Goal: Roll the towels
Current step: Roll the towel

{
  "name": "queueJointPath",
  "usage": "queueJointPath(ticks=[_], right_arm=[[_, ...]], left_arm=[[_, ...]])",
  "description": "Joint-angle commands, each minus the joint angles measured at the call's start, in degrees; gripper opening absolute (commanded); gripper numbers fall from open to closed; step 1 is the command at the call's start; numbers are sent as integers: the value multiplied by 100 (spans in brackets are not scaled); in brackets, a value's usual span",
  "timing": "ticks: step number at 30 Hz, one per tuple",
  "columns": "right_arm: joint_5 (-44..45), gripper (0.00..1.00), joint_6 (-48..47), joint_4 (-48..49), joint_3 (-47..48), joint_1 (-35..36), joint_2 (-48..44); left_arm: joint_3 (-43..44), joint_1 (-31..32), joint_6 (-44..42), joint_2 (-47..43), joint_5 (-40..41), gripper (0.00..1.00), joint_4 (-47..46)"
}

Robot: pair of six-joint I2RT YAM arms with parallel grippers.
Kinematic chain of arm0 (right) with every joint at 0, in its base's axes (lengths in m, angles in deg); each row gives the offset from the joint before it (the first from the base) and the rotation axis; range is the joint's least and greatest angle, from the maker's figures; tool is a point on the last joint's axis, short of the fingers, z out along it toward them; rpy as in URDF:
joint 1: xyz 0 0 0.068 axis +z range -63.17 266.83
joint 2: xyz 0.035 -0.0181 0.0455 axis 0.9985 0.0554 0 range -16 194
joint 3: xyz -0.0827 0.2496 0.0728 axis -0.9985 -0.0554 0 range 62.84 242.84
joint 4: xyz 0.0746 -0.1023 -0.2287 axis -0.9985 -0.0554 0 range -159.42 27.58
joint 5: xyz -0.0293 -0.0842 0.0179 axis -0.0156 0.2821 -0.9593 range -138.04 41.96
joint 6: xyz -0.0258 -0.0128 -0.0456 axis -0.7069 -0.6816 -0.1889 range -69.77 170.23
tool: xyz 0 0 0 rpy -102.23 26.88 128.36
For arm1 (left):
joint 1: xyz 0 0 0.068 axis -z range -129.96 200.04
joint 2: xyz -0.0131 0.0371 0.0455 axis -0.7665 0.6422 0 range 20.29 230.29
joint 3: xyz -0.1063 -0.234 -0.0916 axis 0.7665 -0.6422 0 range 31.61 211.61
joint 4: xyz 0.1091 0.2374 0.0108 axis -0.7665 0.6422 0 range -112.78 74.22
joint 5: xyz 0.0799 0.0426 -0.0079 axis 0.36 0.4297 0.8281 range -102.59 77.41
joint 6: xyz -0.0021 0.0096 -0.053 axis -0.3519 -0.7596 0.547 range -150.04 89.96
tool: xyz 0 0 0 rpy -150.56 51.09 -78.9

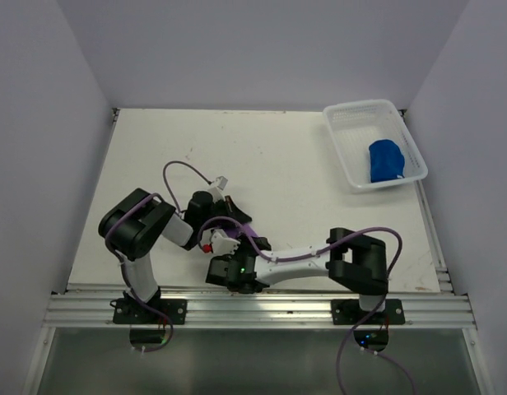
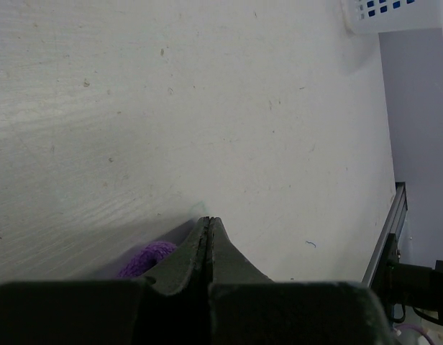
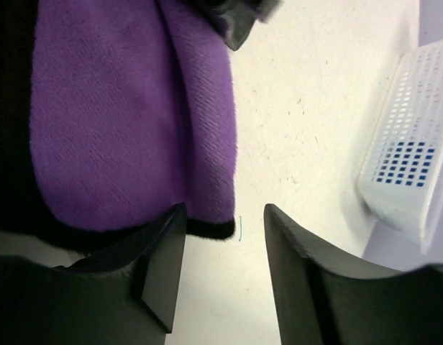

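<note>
1. The white table (image 1: 278, 164) carries both arms at its near edge. The left arm (image 1: 142, 226) is folded in toward the centre and the right arm (image 1: 360, 259) is stretched across to the left, so that both wrists are set close together near the front middle of the surface
2. The white mesh basket (image 1: 352, 132) is placed at the far right corner of the table, well apart from both grippers
3. The purple towel (image 3: 121, 122) is located at the front middle of the table, between the two grippers. In the right wrist view it is shown bunched in soft folds, with a black hem along its lower edge. In the left wrist view only a small purple portion is seen, just beside the underside of one finger
4. The blue towel (image 1: 385, 160) is contained in the basket, toward its near right end, as a compact bundle
5. The right gripper (image 3: 223, 215) is open: its fingers are set apart, bare table is seen between them, and the towel hem lies just beyond one fingertip
6. The left gripper (image 2: 209, 223) is closed, its fingers pressed together up to the tips. Whether any cloth is pinched there cannot be told
</note>
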Motion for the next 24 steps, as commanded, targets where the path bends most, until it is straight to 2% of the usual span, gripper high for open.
queueJointPath(ticks=[1, 7, 8, 9, 11, 12, 13, 19, 21, 22, 23, 24], right_arm=[[-315, 54, 351, -28, -162, 33, -953], [-1422, 59, 701, 436, -935, -28, -2886], [-1606, 58, 799, 568, -1075, -133, -3141], [-2182, 52, 930, 691, -1399, -299, -3683], [-3009, 48, 1378, 1305, -1848, -1132, -4195], [-3910, 46, 1519, 1629, -2346, -1779, -4555], [-4328, 46, 1816, 2181, -2551, -2056, -4680], [-6025, 57, 2906, 3746, -3308, -3252, -4270], [-6431, 58, 3224, 4345, -3711, -3708, -4094], [-6642, 58, 3521, 4966, -3826, -3850, -3823], [-7131, 57, 3629, 5233, -3897, -3964, -3664], [-7249, 56, 3708, 5428, -3959, -4079, -3540]], left_arm=[[-298, -38, -216, 402, 591, 0, 445], [-421, -38, -251, 314, 697, 0, 287], [-430, -38, -277, 288, 697, 0, 287], [-430, -38, -303, 227, 705, 0, 295], [-483, -38, -321, 139, 741, 0, 278], [-535, -38, -338, 112, 749, 0, 208], [-562, -38, -347, 86, 776, 0, 190], [-623, -38, -418, 6, 785, 0, 41], [-641, -38, -444, -29, 793, 0, 32], [-641, -38, -462, -46, 811, 0, 32], [-650, -38, -470, -55, 820, 0, 40], [-650, -38, -479, -73, 828, 0, 41]])
